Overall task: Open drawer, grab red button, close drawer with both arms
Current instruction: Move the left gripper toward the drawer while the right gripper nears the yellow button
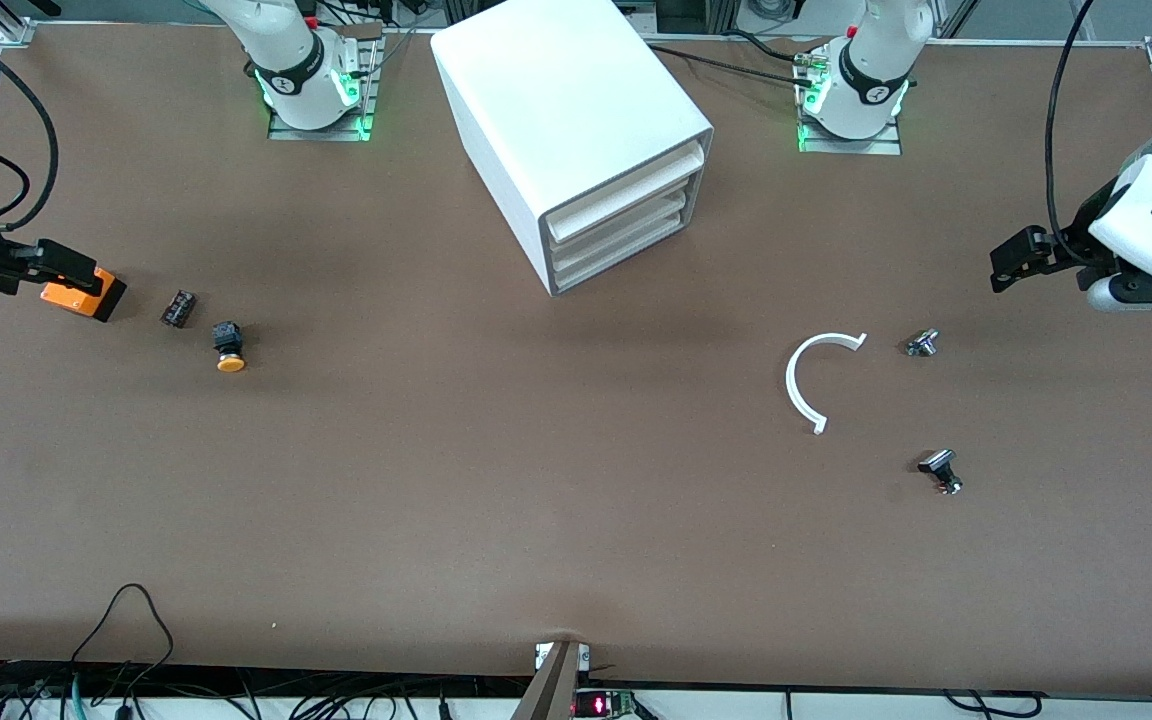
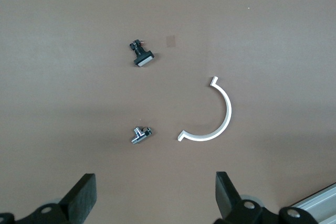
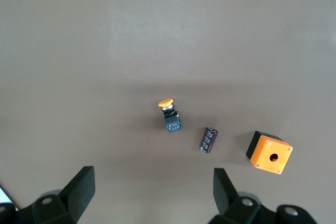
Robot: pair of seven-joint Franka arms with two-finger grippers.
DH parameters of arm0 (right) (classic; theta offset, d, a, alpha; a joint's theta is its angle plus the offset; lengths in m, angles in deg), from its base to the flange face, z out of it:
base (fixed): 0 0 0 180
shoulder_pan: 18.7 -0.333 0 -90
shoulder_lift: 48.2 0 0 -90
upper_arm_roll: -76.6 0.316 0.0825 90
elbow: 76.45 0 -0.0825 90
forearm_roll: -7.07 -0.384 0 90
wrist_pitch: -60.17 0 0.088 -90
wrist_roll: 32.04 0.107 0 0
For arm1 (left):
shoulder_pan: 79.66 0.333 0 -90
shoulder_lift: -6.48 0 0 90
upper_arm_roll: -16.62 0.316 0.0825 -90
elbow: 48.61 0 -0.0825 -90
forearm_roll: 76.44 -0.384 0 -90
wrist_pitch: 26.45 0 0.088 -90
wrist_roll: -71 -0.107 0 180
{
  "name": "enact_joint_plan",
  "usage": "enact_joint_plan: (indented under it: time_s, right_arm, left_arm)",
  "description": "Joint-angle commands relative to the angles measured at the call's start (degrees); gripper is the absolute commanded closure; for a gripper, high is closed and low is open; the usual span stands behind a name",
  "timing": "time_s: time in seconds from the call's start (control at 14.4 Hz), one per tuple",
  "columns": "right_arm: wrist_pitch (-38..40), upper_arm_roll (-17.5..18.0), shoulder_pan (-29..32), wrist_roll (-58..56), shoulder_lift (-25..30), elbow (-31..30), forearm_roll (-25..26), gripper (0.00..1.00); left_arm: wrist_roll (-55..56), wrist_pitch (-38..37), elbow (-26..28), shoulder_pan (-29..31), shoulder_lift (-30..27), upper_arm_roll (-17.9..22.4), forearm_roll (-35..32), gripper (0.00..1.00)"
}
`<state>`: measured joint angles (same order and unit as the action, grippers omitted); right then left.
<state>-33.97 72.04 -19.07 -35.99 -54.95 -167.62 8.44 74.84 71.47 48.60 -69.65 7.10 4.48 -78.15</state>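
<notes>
The white cabinet stands at the middle of the table near the arms' bases, its stacked white tray drawers all pushed in. No red-capped button shows in any view. My left gripper hangs open and empty over the left arm's end of the table; in the left wrist view its fingers are spread wide over bare table. My right gripper is open and empty above the orange box at the right arm's end; it also shows in the right wrist view.
An orange-yellow-capped button and a small dark cylinder lie beside the orange box. A white C-shaped piece, a metal fitting and a small black switch lie toward the left arm's end.
</notes>
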Motion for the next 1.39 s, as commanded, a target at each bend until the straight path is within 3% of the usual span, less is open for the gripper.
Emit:
enact_joint_plan:
  time_s: [0.0, 0.9, 1.32]
  right_arm:
    - [-0.52, -0.28, 0.01, -0.54, 0.76, -0.93, -0.14, 0.0]
    - [-0.34, -0.2, 0.1, 4.21, 1.64, -2.34, -0.22, 0.0]
    - [-1.66, 0.16, -0.07, 4.12, 1.03, -1.82, -0.4, 0.0]
  left_arm:
    - [-0.32, -0.99, -1.32, -0.25, 0.35, -0.34, -0.57, 0.0]
    - [-0.41, -1.16, -2.02, -0.34, 1.13, -1.05, -1.1, 0.0]
    - [-0.15, -1.25, -4.48, -1.39, 4.46, -2.45, 1.01, 0.0]
